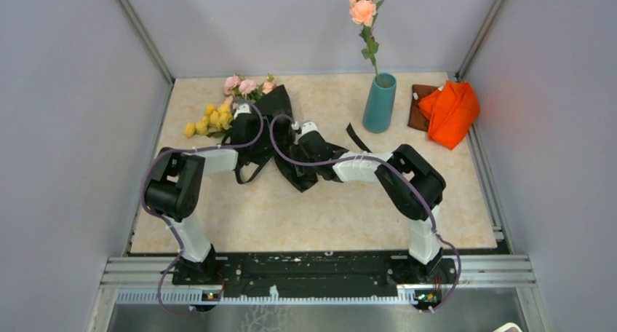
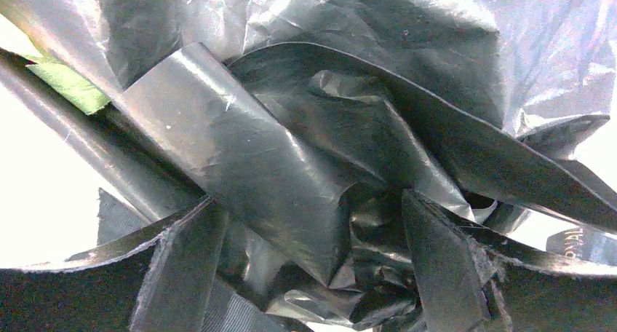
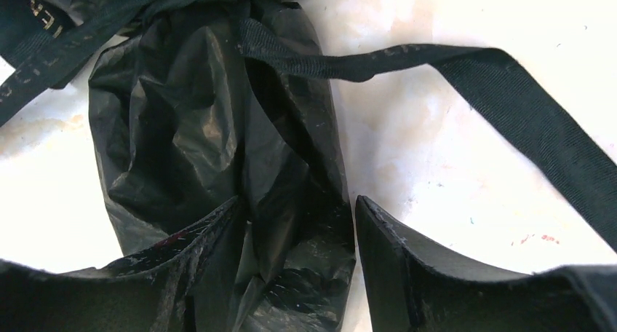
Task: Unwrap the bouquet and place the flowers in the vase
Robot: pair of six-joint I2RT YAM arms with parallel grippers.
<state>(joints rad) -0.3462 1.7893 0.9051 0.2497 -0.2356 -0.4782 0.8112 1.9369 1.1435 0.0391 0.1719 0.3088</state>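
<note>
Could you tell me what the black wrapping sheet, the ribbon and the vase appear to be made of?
Wrapping sheet: thin glossy plastic film, judging by crinkles and glare. Ribbon: matte woven fabric; ribbed weave shows. Vase: probably glazed ceramic, smooth teal, though plastic is possible.

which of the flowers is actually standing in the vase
The tall peach-orange rose stem: it alone stands upright in the teal vase. The small pink roses and yellow blossoms lie flat on the table.

Left arm, right arm: elbows out, wrists inward, jaws apart.
</note>
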